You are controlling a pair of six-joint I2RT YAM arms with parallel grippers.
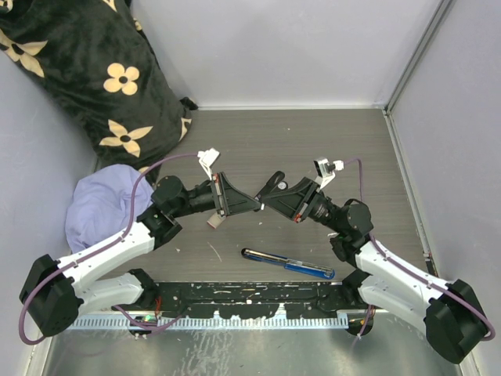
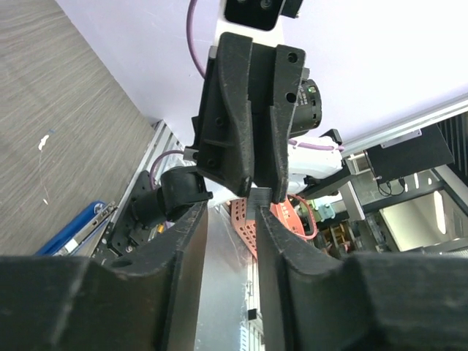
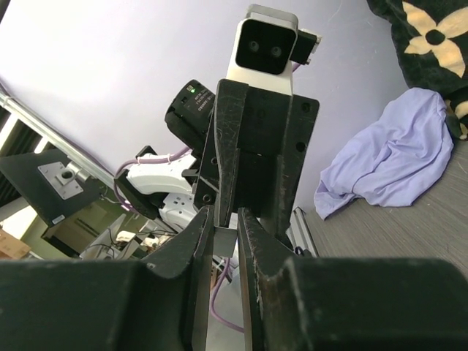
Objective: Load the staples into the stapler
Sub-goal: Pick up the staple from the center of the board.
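Staples [image 3: 225, 240]: small pale piece, mid-air above worktop [image 1: 313, 141], pinched at tips of right hand [image 3: 225, 219]. Left hand [image 2: 232, 216] tip-to-tip with it, narrow gap, grip unclear. Likely light, stiff, slick; hold across flat faces. Stapler [image 1: 286, 264] lies below, apart.

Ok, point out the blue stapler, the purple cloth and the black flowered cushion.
blue stapler [image 1: 288, 265]: top external view, middle of its body.
purple cloth [image 1: 98, 210]: top external view, centre of the crumpled heap.
black flowered cushion [image 1: 78, 66]: top external view, dark fabric between flowers.
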